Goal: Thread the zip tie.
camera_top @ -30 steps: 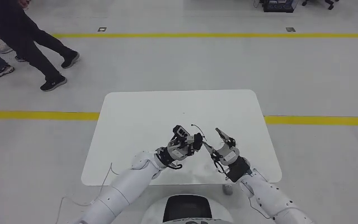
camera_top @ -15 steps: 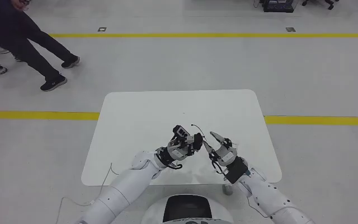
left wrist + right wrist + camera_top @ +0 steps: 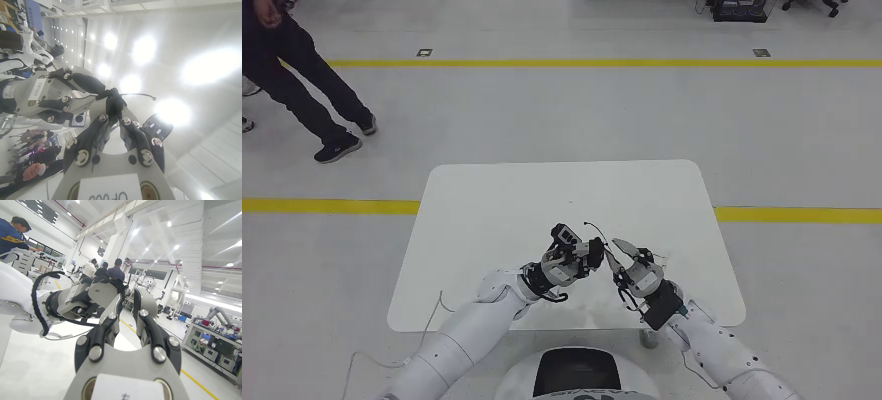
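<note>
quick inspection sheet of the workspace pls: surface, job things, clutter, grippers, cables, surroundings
surface: white table, rounded corners
job's things: black zip tie, held in the air, head end sticking out free
clutter: nothing seen
grippers: left gripper shut on the zip tie; right gripper closing, close beside the left one over the table's near side
cables: black braided sleeve looped at the left arm's wrist
surroundings: grey floor with yellow lines; equipment bench off to one side
</note>
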`<action>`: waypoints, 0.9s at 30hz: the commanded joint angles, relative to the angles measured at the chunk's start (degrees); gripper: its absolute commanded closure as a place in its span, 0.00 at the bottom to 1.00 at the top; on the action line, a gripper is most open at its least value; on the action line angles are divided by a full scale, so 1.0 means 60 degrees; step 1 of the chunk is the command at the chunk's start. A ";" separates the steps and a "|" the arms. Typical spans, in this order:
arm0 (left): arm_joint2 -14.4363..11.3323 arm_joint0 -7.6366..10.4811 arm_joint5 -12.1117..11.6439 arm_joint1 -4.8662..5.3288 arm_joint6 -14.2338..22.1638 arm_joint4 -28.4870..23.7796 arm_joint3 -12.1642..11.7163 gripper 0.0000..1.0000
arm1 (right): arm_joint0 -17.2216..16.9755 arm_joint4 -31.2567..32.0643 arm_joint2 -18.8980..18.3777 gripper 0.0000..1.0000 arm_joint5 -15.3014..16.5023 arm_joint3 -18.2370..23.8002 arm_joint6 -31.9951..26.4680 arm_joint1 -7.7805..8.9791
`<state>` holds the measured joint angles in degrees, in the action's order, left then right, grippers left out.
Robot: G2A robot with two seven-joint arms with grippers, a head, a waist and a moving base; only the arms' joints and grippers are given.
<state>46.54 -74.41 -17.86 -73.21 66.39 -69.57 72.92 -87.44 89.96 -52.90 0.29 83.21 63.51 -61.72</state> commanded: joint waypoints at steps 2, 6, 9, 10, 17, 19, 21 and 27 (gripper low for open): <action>0.0000 0.0000 0.0000 0.0000 0.0000 0.0000 0.0000 1.00 | -0.0005 0.0000 0.0026 0.85 -0.0043 0.0030 0.0014 0.0012; 0.0000 0.0000 0.0000 0.0000 0.0000 0.0000 0.0000 1.00 | -0.0005 0.0000 0.0055 0.90 -0.0085 0.0057 0.0021 0.0038; 0.0000 0.0000 0.0000 0.0000 0.0000 0.0000 0.0000 1.00 | -0.0001 0.0000 0.0074 0.97 -0.0117 0.0073 0.0019 0.0058; 0.0000 0.0000 0.0000 0.0000 0.0000 0.0000 0.0000 1.00 | 0.0002 0.0000 0.0082 0.99 -0.0126 0.0077 0.0021 0.0065; 0.0000 0.0000 0.0000 0.0000 0.0000 0.0000 0.0000 1.00 | -0.0002 0.0000 0.0118 1.00 -0.0182 0.0090 -0.0048 0.0102; 0.0000 0.0000 0.0000 0.0000 0.0000 0.0000 0.0000 1.00 | -0.0008 0.0000 0.0125 1.00 -0.0207 0.0082 -0.0079 0.0109; 0.0000 0.0000 0.0000 0.0000 0.0000 0.0000 0.0000 1.00 | -0.0023 0.0000 0.0125 1.00 -0.0224 0.0076 -0.0085 0.0113; 0.0000 0.0000 0.0000 0.0000 0.0000 0.0000 0.0000 1.00 | -0.0102 0.0000 0.0080 1.00 -0.0227 0.0033 -0.0072 0.0104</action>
<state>46.54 -74.41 -17.86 -73.21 66.39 -69.57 72.92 -87.95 89.95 -52.35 -1.10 83.48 63.07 -61.08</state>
